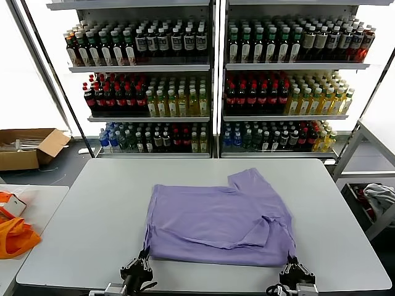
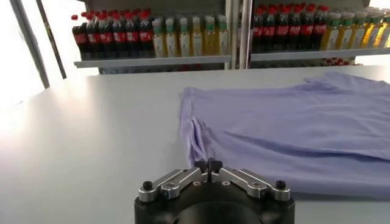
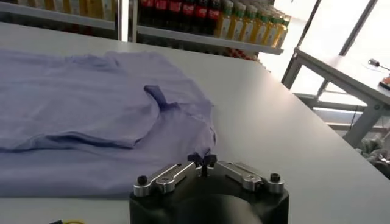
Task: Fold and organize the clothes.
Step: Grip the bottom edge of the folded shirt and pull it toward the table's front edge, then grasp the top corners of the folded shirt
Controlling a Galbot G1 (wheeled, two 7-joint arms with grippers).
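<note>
The purple T-shirt (image 1: pixel 219 217) lies partly folded in the middle of the grey desk (image 1: pixel 80 228). At the bottom of the frame, the left end effector (image 1: pixel 144 259) is pinching the shirt's near left corner. The right end effector (image 1: pixel 292 264) is pinching the near right corner. Both grips hold only a tiny bit of cloth. I think a corner could slip out if the arms lift fast. Then that side would flop down, and the fold would come out crooked.

The lavender-purple soft fabric T-shirt (image 1: pixel 216 222) lies partly folded on the table, plain side up, one short sleeve pointing away, its near corners pinched
</note>
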